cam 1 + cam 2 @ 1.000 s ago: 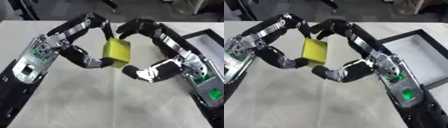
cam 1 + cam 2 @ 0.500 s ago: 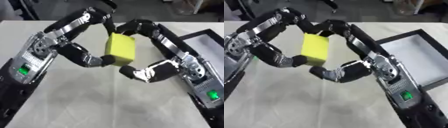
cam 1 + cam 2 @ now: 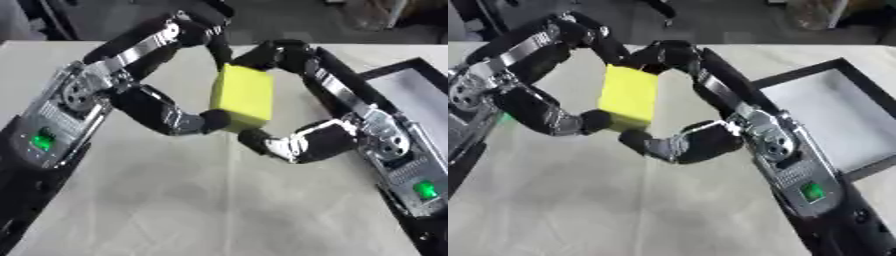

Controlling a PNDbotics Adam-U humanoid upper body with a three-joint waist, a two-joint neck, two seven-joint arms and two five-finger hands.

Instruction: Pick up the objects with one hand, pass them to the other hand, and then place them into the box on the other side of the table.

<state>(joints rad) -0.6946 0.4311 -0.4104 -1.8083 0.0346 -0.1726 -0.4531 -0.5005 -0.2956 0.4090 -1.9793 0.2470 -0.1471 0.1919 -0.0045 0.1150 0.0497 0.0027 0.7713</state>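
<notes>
Two hands meet at the yellow block [image 3: 242, 96], and we take that block as our landmark. We see it raised above the table [image 3: 175, 200], standing on end and slightly tilted. Our left hand [image 3: 131, 95] comes from the block's left: its fingers curve over the block's top edge and its thumb [image 3: 206, 120] presses the lower left corner, so it is pinching the block. Our right hand [image 3: 741, 117] comes from the block's right: its fingers touch the top right corner and its thumb [image 3: 645, 144] sits just under the block's bottom edge, but it is still closing on the block. Well to the right of the block lies the black-rimmed box [image 3: 859, 100], pale inside, on the table.
</notes>
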